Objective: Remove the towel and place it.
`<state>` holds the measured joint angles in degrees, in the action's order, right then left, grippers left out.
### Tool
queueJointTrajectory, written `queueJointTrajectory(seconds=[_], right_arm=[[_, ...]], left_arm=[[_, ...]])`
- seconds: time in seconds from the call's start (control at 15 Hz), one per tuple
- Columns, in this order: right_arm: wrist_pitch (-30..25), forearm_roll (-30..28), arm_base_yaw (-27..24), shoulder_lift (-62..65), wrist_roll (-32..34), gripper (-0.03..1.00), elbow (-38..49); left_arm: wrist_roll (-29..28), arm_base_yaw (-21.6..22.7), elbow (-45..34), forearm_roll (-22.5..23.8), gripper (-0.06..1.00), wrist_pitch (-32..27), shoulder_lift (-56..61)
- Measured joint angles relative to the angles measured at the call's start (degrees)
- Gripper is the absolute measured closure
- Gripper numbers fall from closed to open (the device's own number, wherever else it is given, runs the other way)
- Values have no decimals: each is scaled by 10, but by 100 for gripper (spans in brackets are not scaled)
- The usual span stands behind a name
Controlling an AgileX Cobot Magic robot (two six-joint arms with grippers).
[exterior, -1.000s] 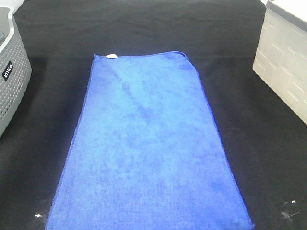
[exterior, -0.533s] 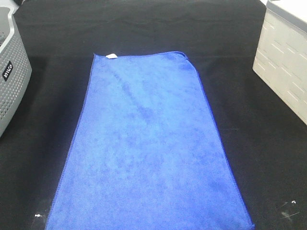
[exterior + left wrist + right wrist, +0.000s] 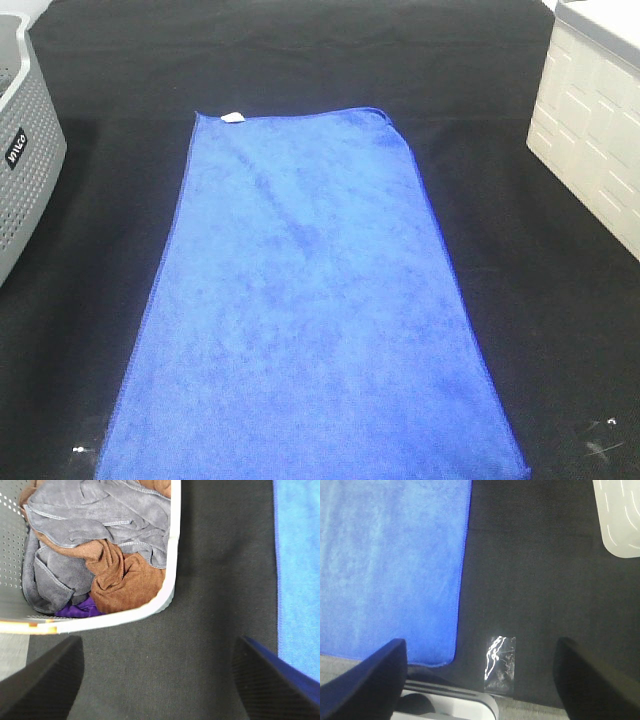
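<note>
The towel (image 3: pixel 310 310) is laid lengthwise between both spread, empty grippers, its near corner (image 3: pixel 442 655) seen closest to the right gripper (image 3: pixel 480 680).

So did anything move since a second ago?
No, nothing visibly changed. The blue towel lies flat on the black cloth, with the grey basket and the white box at the sides, all where they were.

left pincer (image 3: pixel 157 680): jaws spread, empty | right pincer (image 3: pixel 480 680): jaws spread, empty
</note>
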<state>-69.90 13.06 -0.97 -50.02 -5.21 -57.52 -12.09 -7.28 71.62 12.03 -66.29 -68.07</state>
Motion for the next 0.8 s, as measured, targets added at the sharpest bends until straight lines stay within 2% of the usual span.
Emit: queueJointTrajectory(seconds=[0.4, 0.67, 0.8], right_arm=[[-1, -45, 0, 218, 13, 19, 84], [-1, -45, 0, 323, 17, 19, 131], [-1, -45, 0, 382, 17, 19, 172]], left_arm=[[53, 0, -216, -3, 18, 112, 228], [55, 0, -329, -7, 18, 117, 394], [55, 0, -378, -33, 18, 103, 512]])
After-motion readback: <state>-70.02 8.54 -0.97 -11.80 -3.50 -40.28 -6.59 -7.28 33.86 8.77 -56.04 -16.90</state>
